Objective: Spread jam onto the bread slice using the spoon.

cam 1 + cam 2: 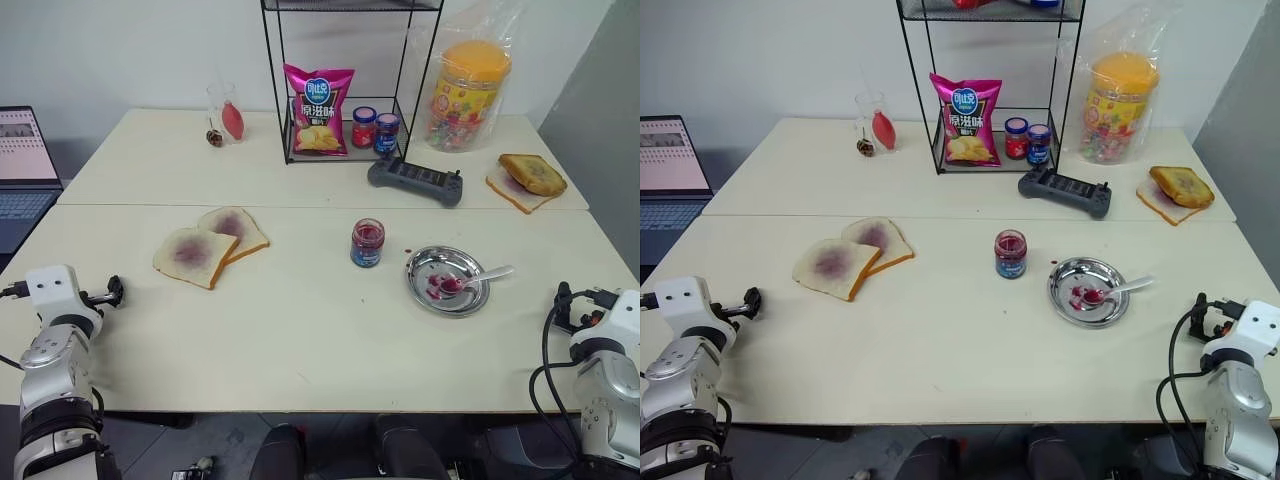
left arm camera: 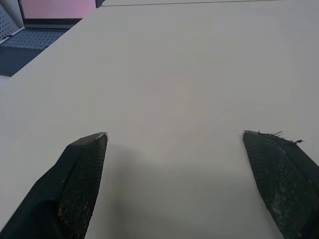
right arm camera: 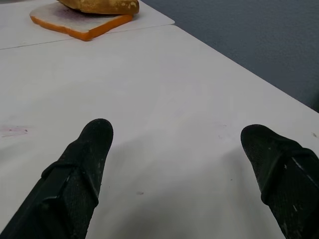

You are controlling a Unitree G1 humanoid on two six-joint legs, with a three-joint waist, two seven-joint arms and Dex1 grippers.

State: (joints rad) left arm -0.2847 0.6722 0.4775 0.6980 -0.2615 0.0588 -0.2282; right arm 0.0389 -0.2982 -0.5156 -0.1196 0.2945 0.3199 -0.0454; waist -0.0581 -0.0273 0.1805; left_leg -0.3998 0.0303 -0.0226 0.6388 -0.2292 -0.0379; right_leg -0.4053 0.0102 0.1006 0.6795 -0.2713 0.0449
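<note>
Steel catches the eye first: the round plate [image 1: 447, 281] sits toward the right side of the worktop [image 1: 300, 340], and the spoon [image 1: 478, 277] lies in it with its jam-smeared bowl over the plate's middle and its handle out over the rim toward the right edge. We read that as a deliberate rest, since the plate catches the drips and the handle stays free for our right side to pick up. The open jar of jam [image 1: 367, 243] stands just beside the plate, toward the worktop's centre, so a dip calls for only a short move.

The bread slice [image 1: 195, 256] lies well apart from these, toward the left edge, flat, with a purple-red smear at its centre, and the smaller slice [image 1: 236, 229] is tucked partly under its far corner. The smear covers only the middle, so we judge the spreading unfinished.

Our left gripper [image 2: 174, 137] hovers low over bare worktop near the front left corner, jaws spread wide and holding nothing. Our right gripper [image 3: 177, 130] hangs near the front right edge, likewise wide open and empty, pointing toward the toast sandwich [image 3: 89, 12] at the far right corner. We take this as a rest pose, with the spoon nearest our right side.
</note>
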